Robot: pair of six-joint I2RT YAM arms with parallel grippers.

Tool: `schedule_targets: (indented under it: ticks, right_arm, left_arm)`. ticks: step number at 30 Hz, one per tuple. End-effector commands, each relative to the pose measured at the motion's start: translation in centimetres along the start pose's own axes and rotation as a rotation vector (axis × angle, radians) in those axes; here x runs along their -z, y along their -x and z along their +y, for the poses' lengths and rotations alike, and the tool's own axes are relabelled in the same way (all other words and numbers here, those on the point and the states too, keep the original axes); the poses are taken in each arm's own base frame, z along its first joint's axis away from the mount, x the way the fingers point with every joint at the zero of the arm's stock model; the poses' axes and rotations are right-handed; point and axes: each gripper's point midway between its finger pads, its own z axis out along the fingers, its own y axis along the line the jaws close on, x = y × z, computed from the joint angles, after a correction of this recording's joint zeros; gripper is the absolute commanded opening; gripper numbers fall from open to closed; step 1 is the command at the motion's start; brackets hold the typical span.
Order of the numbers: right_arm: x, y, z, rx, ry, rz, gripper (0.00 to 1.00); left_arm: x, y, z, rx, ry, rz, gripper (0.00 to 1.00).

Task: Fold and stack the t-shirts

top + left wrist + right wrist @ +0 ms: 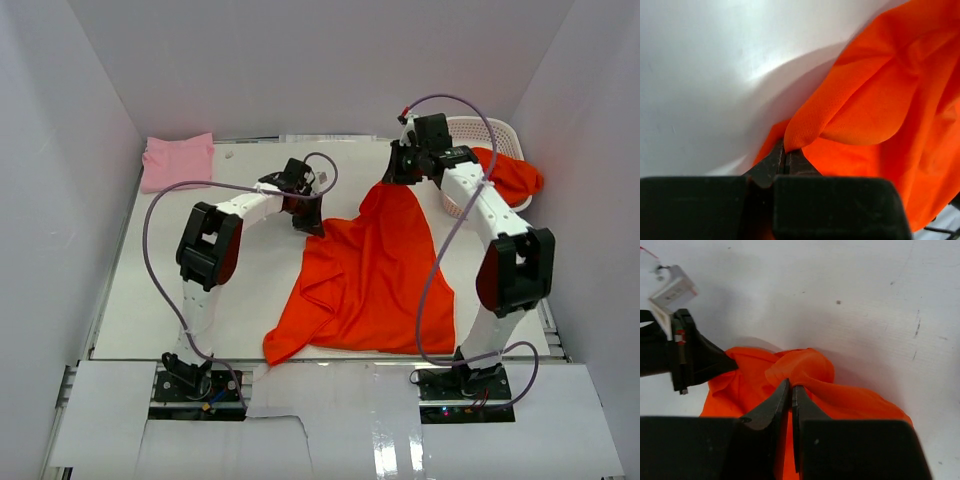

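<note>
The orange t-shirt (365, 280) is spread near the front edge of the table (170, 300). A pink t-shirt (178, 160) is set far left. The orange cloth is clamped by the left gripper (787, 150) and by the right gripper (791, 386). Another orange shirt (510, 175) is draped over the basket (478, 130).

1 t-shirt (360, 290) lies spread across the middle of the table (200, 300), between the 2 arms. The left gripper (310, 220) pinches its far left corner, and the right gripper (395, 180) pinches its far right corner. A folded t-shirt (178, 160) lies in the table's far left corner. A basket (470, 130) stands in the far right corner, with a 3rd t-shirt (512, 175) draped over its near right rim.
</note>
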Motion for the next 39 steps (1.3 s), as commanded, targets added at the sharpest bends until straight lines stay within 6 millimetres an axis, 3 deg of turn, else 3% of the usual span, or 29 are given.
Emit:
schedule_targets:
  ticks: [1,3,4,5,8,13,16,17,18,20,22,23,25,34,39]
  right_arm:
    - [-2.8,3.5,-2.7,-0.021,-0.047,-0.08,0.08]
    - [-3.7,5.0,-3.3,-0.037,-0.04,-0.107,0.08]
    - [-4.2,5.3,-3.5,-0.044,-0.037,-0.107,0.08]
    - [-5.4,5.0,-4.5,-0.058,-0.042,-0.089,0.08]
    - [-6.3,5.8,-5.2,-0.069,-0.049,-0.097,0.08]
    - [-6.6,6.3,-6.8,-0.076,-0.09,-0.118,0.08]
    - [-6.8,6.0,-7.7,-0.085,-0.108,-0.116,0.08]
    - [-7.1,5.8,-7.8,-0.086,-0.107,-0.113,0.08]
    - [-7.2,5.7,-8.1,-0.089,-0.109,-0.111,0.08]
    - [-7.3,5.6,-8.2,-0.091,-0.106,-0.11,0.08]
    - [-7.3,5.6,-8.3,-0.095,-0.105,-0.109,0.08]
    - [-7.4,5.5,-8.3,-0.096,-0.103,-0.105,0.08]
    - [-7.5,5.3,-8.4,-0.098,-0.1,-0.099,0.08]
    - [-7.3,4.0,-8.9,-0.106,-0.111,-0.073,0.08]
    - [-7.1,3.8,-9.0,-0.111,-0.113,-0.069,0.08]
  left_arm:
    - [0.2,5.1,-0.6,-0.052,0.037,-0.099,0.0]
    - [-0.2,6.5,0.1,-0.051,0.081,-0.118,0.0]
    - [0.7,8.3,-0.2,-0.06,0.106,-0.163,0.01]
    - [1.0,9.0,-0.1,-0.061,0.123,-0.182,0.02]
    - [2.5,10.9,-0.8,-0.085,0.134,-0.227,0.11]
    - [4.8,11.7,-1.8,-0.102,0.135,-0.261,0.5]
    - [6.0,11.7,-1.7,-0.095,0.16,-0.283,0.65]
    - [6.9,11.8,-1.7,-0.093,0.177,-0.301,0.74]
    - [7.5,11.9,-1.9,-0.095,0.181,-0.31,0.79]
    - [9.1,12.0,-2.7,-0.118,0.181,-0.335,0.8]
    - [9.7,11.3,-2.8,-0.153,0.234,-0.338,0.8]
    - [10.0,10.8,-4.2,-0.21,0.259,-0.345,0.8]
    - [10.4,10.1,-3.8,-0.235,0.367,-0.333,0.81]
    - [7.1,3.9,-7.2,-0.261,0.451,-0.173,0.81]
    - [5.9,1.3,-5.6,-0.286,0.609,-0.104,0.8]
